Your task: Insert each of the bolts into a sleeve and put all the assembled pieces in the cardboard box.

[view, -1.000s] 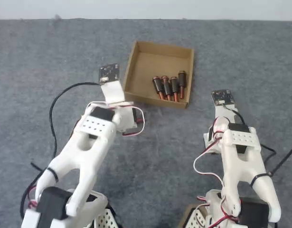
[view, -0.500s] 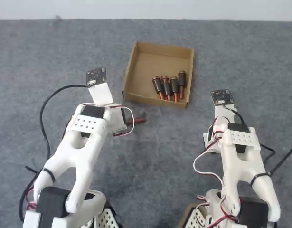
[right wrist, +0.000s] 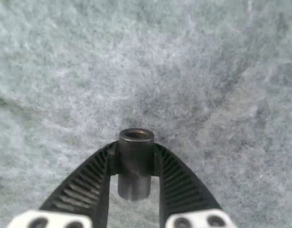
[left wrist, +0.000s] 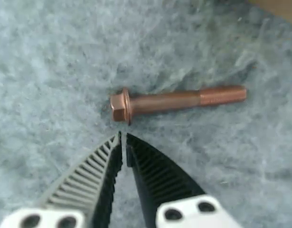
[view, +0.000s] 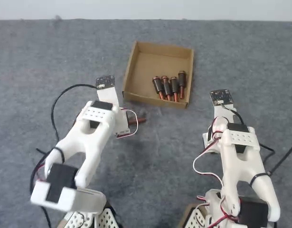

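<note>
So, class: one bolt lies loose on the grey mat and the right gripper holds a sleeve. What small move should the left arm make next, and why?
Probably open the left gripper and lower it over the bolt. Its jaws are shut just short of the bolt's head, the bolt lies free on the mat, and the right gripper holds a sleeve ready.

Coppery metal bolt (left wrist: 176, 101) (matt), fuzzy carpet (left wrist: 65, 57)
</note>
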